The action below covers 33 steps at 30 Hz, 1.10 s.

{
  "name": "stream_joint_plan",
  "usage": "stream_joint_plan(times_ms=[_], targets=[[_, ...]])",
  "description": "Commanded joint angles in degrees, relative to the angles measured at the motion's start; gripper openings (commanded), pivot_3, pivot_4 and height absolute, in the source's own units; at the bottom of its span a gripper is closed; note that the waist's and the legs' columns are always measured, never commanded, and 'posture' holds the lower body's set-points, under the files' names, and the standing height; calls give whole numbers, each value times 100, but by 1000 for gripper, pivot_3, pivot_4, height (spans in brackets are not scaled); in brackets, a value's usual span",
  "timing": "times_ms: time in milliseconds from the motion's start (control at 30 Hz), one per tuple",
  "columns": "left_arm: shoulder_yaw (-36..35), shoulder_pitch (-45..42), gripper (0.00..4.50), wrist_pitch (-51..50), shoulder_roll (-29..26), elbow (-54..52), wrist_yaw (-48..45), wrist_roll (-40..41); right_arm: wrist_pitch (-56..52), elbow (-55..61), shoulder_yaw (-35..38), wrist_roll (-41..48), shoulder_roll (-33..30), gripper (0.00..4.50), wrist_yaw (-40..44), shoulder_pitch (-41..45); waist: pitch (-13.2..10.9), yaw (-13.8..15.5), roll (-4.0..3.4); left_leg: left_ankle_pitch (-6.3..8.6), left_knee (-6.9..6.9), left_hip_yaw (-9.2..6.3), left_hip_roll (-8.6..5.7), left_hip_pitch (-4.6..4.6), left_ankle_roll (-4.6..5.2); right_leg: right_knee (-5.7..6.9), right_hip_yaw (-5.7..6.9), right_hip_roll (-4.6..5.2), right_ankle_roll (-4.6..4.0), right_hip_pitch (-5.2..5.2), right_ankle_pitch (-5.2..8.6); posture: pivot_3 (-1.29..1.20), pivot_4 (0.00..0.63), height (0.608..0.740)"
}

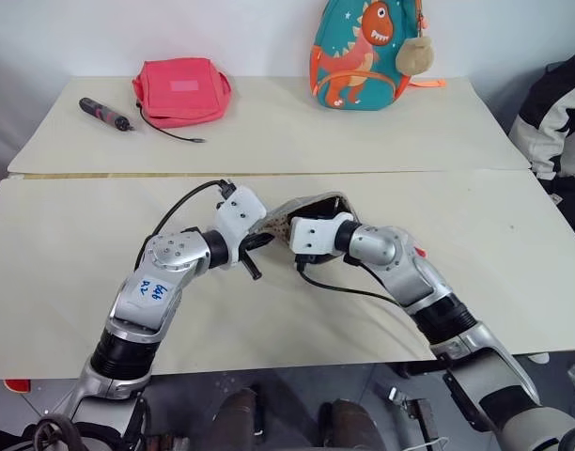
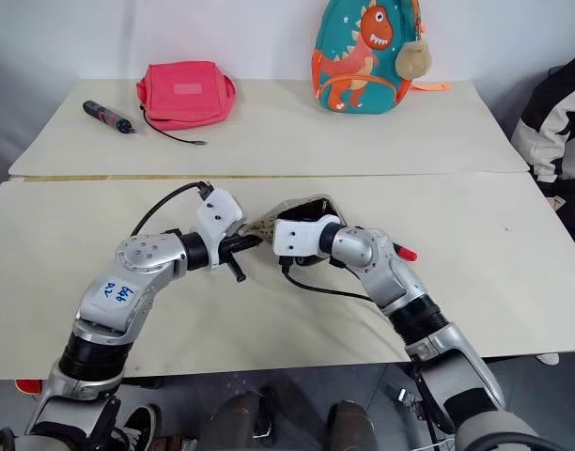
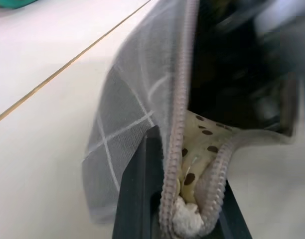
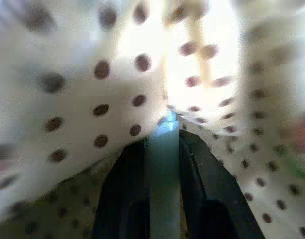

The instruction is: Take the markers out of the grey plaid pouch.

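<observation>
1. Now the flat grey plaid fabric pouch (image 1: 311, 209) hangs above the pale desk (image 1: 71, 254), its zipper end clenched in the left tool (image 3: 185, 209).
2. Right tool (image 4: 162, 149), nearly closed on something pale blue-green, sits inside the spotted lining.
3. A red-capped end (image 2: 406, 254) lies just beside the right forearm; whether it is a marker, I cannot tell.

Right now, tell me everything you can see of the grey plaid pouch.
The grey plaid pouch is soft grey fabric with thin white grid lines, a pale zipper along its open mouth and a cream lining with brown dots. It is held up above the near table, between the two arms, mouth gaping. The left claw is shut on the zipper end at one corner. The right claw is reaching inside the pouch, dotted lining all around its fingers, which stand close together with something pale blue-green between them.
</observation>
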<state>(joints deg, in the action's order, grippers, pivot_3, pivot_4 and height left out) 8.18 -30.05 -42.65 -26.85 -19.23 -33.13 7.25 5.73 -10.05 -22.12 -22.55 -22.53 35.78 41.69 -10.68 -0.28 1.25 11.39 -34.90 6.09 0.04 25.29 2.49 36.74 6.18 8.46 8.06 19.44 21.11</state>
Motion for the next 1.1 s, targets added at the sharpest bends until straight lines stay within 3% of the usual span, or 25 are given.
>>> stream_joint_plan(times_ms=[33,333,733,967,1100], targets=[[-16,28,0,184,-85,36,169,-187,-35,620,367,503,-162,441,308,-18,0,1,0,0,0,-1,0,0,0,0,0,0,0,0,0,0,150,740],[-138,-36,0,561,-103,405,465,-404,450,953,506,1595,-482,441,1154,-461,0,6,0,0,0,0,1,-2,1,-2,1,1,0,-3,0,0,150,740],[-1,155,0,615,-136,371,456,-446,-487,1168,1187,2666,225,441,627,-377,0,11,0,0,-1,-2,2,-2,1,1,4,2,0,-4,0,0,150,740],[-149,130,0,747,-174,527,608,-575,-485,1230,1292,2797,41,441,876,-514,0,12,0,1,-1,-3,0,-2,1,3,4,2,0,-3,0,0,150,740],[-273,132,0,894,-324,607,617,-669,-1485,1763,1856,3730,132,441,736,-226,-1,6,0,1,1,-2,1,-1,1,4,2,2,0,1,0,0,150,740]])
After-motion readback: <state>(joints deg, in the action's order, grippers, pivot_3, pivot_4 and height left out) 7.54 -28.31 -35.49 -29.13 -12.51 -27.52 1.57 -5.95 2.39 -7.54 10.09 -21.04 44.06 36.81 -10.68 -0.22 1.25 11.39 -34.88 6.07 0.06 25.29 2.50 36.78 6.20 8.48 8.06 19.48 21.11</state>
